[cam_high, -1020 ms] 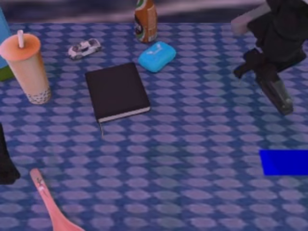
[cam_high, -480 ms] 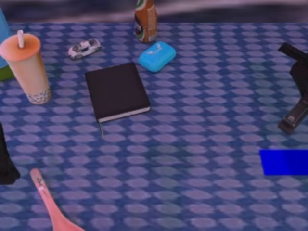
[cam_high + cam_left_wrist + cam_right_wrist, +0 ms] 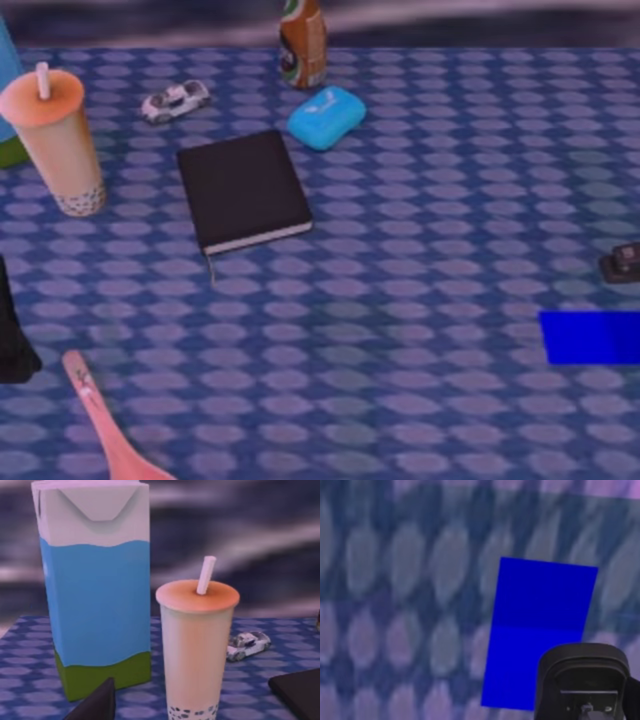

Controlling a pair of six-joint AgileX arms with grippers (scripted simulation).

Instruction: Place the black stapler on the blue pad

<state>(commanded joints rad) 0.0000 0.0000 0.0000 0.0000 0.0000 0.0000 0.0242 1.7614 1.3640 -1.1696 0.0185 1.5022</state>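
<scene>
Only the end of the black stapler (image 3: 622, 262) shows at the top view's right edge, just behind the blue pad (image 3: 590, 337). My right gripper lies beyond that edge and its fingers are hidden. In the right wrist view the stapler's end (image 3: 582, 685) hangs close to the camera, above the near end of the blue pad (image 3: 540, 625), which lies flat on the cloth, so the gripper holds it. My left gripper (image 3: 12, 345) is parked at the left edge, and one dark fingertip (image 3: 97, 702) shows far to the side, with nothing held.
A black notebook (image 3: 243, 190) lies left of centre, with a light-blue block (image 3: 326, 117), a brown bottle (image 3: 303, 42) and a toy car (image 3: 175, 100) behind it. A bubble tea cup (image 3: 55, 140) and a milk carton (image 3: 95, 590) stand far left. A pink spoon (image 3: 105, 425) lies front left.
My right arm carried the stapler rightward and toward the front, leaving the top view. Only the stapler's end still shows at the right edge. The left arm has not moved.
</scene>
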